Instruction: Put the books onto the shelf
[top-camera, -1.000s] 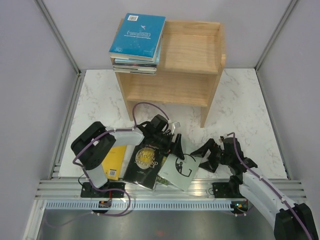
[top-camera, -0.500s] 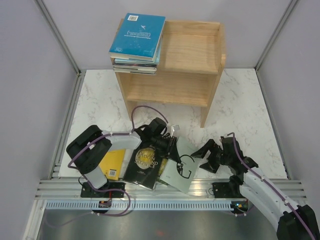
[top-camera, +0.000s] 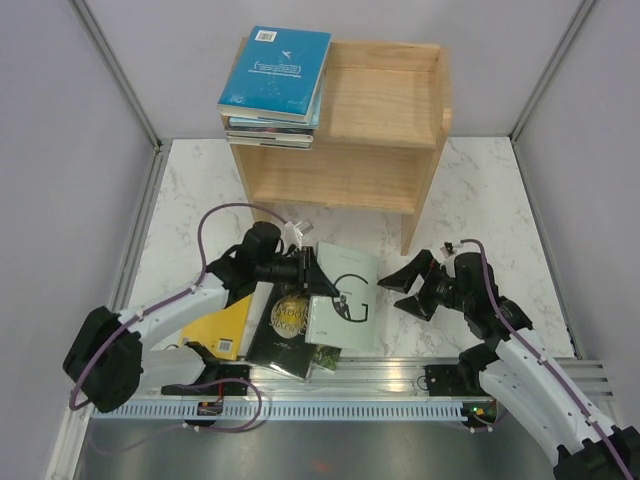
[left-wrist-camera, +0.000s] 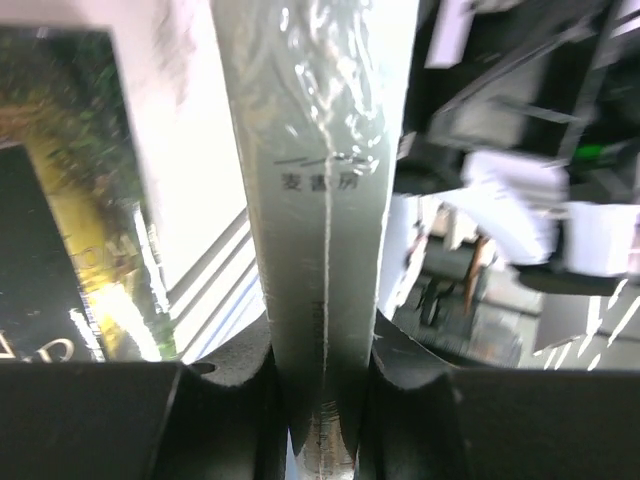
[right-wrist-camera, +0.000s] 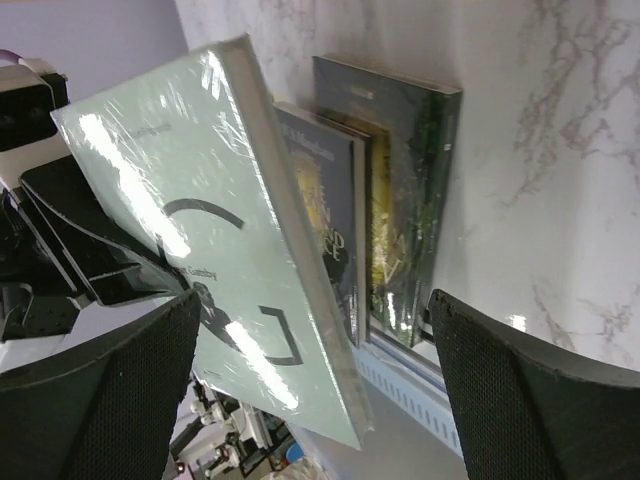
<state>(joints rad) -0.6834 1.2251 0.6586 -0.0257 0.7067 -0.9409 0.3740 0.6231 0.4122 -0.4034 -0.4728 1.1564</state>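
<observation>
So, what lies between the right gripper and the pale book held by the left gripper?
Nothing. In the top view only a narrow strip of bare marble table separates the right gripper from the pale book.

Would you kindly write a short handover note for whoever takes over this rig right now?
Left pincer: shut on the pale grey-green book, held tilted above the others.
Right pincer: open, empty, facing that book.
Done: a stack topped by the teal book lies on the shelf, top tier, left end.
Left: shelve the held book, then the black book, yellow book and green illustrated book on the table.
</observation>
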